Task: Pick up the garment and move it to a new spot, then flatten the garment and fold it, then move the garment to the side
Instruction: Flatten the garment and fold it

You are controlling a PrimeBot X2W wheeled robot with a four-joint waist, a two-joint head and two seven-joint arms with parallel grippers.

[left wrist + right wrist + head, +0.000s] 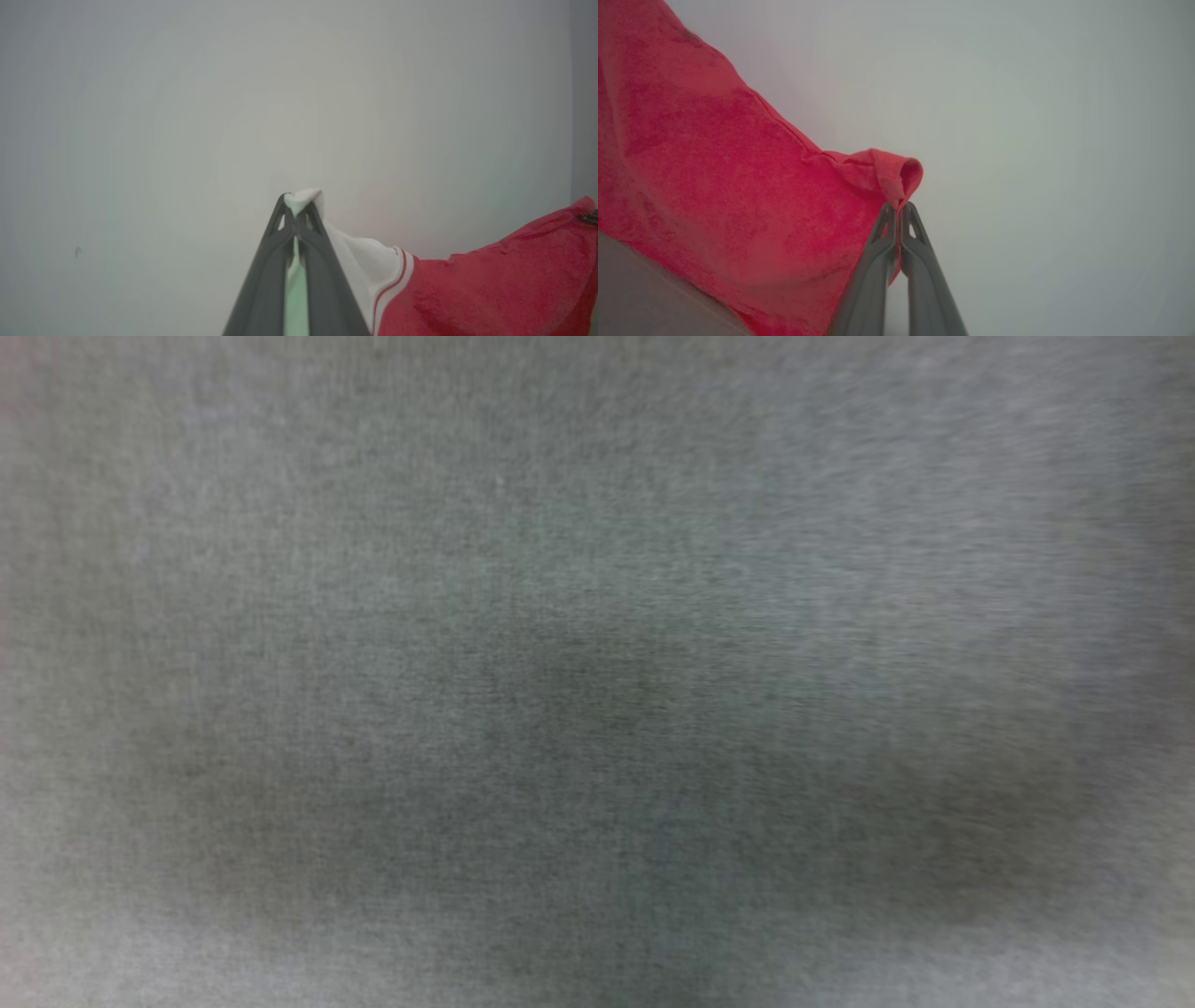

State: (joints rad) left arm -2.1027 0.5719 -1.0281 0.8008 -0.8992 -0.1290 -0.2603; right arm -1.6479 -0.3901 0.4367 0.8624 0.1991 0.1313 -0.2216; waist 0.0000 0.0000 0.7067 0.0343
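**Two hands, one red jersey.** My left hand (295,209) is clamping shut on the garment (490,289). Its two dark fingers (264,289) are pinching a bunched tip of the white sleeve (364,261), which is poking out just past the fingertips. From that hand the sleeve is running off to its right, past the red-and-white striped trim (397,275) and into the red body, which is dipping low and rising toward the far right edge.

My right hand (898,211) is likewise gripping the garment (738,186), closed tight and nipping a rolled red edge (901,175) right at the fingertips. The red cloth is spreading away to that hand's left, up toward the upper corner.

Beyond both hands a plain pale background (140,116) is showing. The head view is giving a blurred grey surface (597,523); what it is, I cannot tell.
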